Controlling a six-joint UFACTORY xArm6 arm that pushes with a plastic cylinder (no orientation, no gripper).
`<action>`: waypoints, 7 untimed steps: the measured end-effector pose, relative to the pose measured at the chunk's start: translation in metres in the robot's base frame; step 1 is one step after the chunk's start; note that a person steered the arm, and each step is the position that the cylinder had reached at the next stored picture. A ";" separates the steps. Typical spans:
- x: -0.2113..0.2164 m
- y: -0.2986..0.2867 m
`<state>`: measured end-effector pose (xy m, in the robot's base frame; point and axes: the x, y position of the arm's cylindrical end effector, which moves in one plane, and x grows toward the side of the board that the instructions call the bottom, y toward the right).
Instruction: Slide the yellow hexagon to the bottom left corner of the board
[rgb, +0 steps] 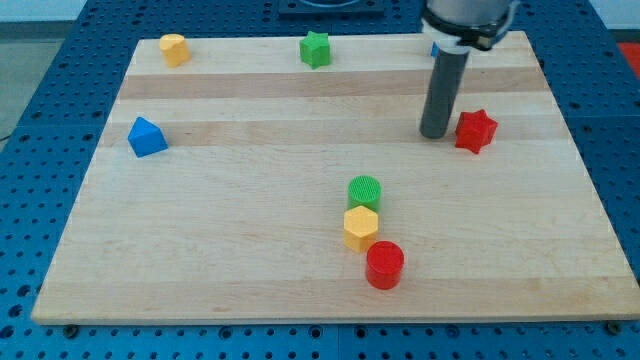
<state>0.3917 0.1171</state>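
Note:
The yellow hexagon (361, 227) lies on the wooden board (200, 260) a little right of centre, toward the view's bottom. It sits between a green cylinder (364, 191) just above it and a red cylinder (384, 265) just below and to its right; all three look to be touching. My tip (435, 133) stands at the view's upper right, well above and to the right of the yellow hexagon, just left of a red star (476, 131).
A yellow block (174, 49) sits at the view's top left, a green star (315, 48) at the top middle, a blue block (147, 136) at the left. A bit of another blue block (434, 48) shows behind the rod.

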 end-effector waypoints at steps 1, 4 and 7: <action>0.000 -0.005; 0.058 0.011; 0.145 -0.056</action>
<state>0.5367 0.0610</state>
